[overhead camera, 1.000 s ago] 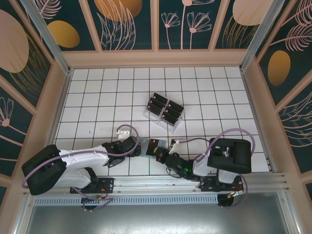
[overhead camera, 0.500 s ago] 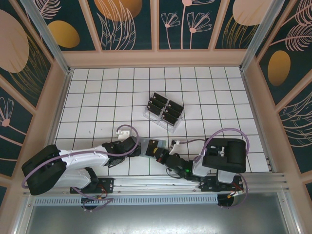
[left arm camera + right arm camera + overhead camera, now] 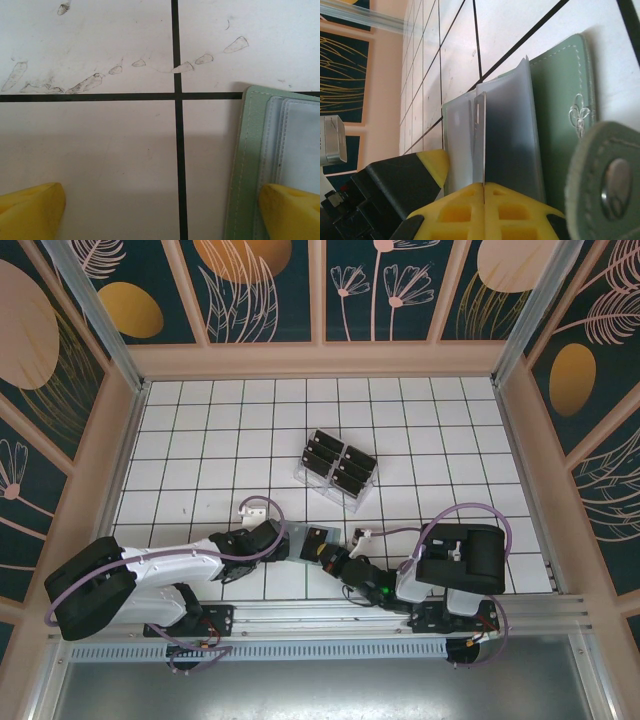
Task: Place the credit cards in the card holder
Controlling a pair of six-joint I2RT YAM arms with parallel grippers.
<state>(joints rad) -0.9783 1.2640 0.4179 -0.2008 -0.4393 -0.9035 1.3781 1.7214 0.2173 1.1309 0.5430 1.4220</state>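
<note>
The sage-green card holder (image 3: 296, 541) lies open on the white tiles, its clear sleeves (image 3: 462, 135) fanned up. My right gripper (image 3: 484, 187) is shut on a thin credit card (image 3: 483, 145), seen edge-on and standing among those sleeves. From above, this black card (image 3: 318, 537) sits at the holder's middle, at my right gripper (image 3: 335, 552). My left gripper (image 3: 172, 212) is open wide; its right finger (image 3: 292, 212) rests over the holder's edge (image 3: 245, 165) and its left finger (image 3: 30, 210) is over bare tile. The snap tab (image 3: 612, 190) hangs at right.
A clear plastic rack (image 3: 337, 469) holding several black cards stands two tiles behind the grippers. The yellow tip (image 3: 432, 167) of my left gripper's right finger is close beside the sleeves. The aluminium rail (image 3: 330, 615) runs just in front of both arms.
The right arm's elbow has shifted slightly and the gripper has nudged a little toward the holder. The left arm and the holder have stayed still.
</note>
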